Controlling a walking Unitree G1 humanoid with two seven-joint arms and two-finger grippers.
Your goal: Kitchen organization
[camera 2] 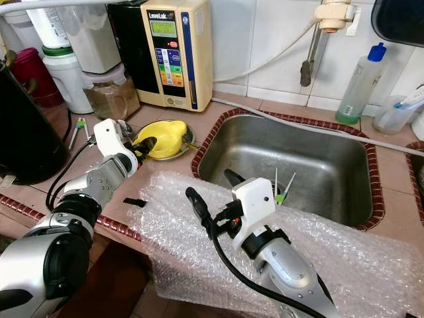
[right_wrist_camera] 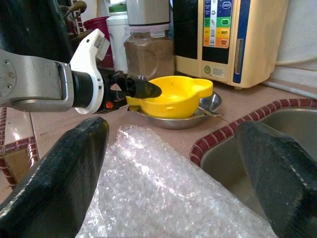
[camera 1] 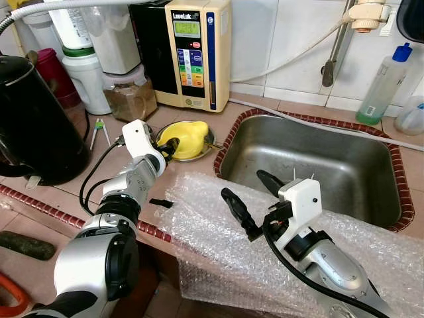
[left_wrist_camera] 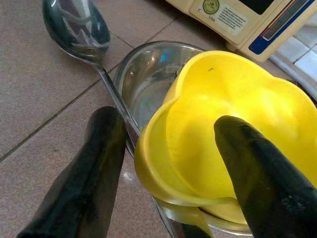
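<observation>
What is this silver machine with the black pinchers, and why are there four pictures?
It is a robot with two silver arms, tidying a kitchen. Two pictures come from cameras in its head, looking down at the counter. The other two come from little cameras on its wrists, looking along its black fingers.

The left gripper is open, its fingers either side of the rim of a yellow bowl. That bowl sits in a shiny metal dish, and a spoon lies beside it. The right gripper is open too, holding nothing, above a sheet of bubble wrap draped over the counter edge.

Behind are a steel sink, a beige water machine, a black kettle and a soap bottle.
</observation>
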